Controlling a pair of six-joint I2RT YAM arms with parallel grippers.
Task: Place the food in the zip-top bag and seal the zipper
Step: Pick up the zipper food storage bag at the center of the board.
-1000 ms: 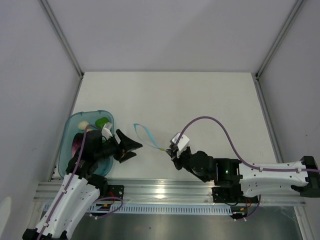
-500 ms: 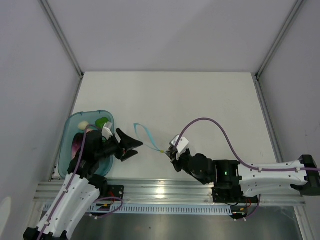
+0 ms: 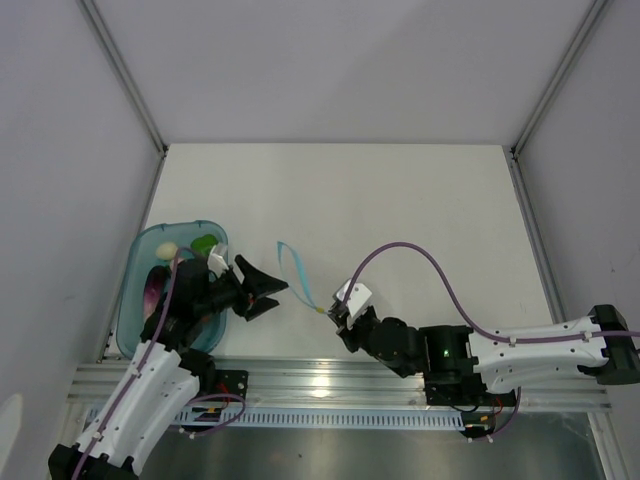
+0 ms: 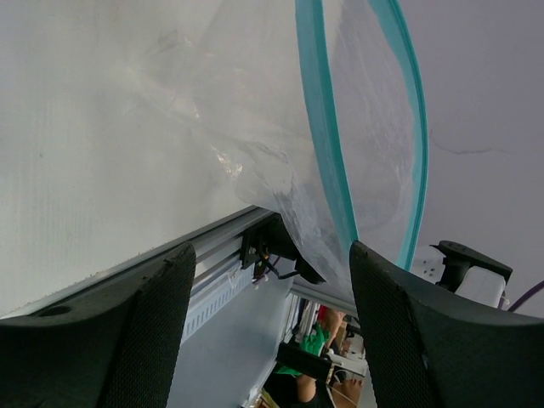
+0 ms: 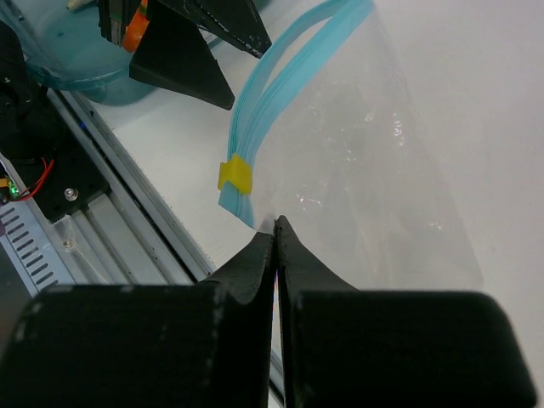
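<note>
Right gripper (image 5: 276, 228) clenched on a corner of the zip-top bag (image 5: 365, 153) beside yellow slider (image 5: 235, 174), zipper (image 3: 293, 266) gaping in a loop near table front, left gripper (image 3: 278, 297) released, fingers spread just beside bag mouth, food (image 3: 204, 243) in teal tray (image 3: 138, 262) at left

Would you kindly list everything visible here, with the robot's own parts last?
zip-top bag: one, clear, mid-table, mouth open
zipper: one, light blue, along the bag's mouth
slider: one, yellow, at the zipper's end
tray: one, teal, table's left edge
food: at least three pieces, green, cream, purple, in the tray
table: one, white, underneath
left arm: one, white-black, jaws open beside the bag's mouth
right arm: one, white-black, jaws shut on the bag's edge
</note>
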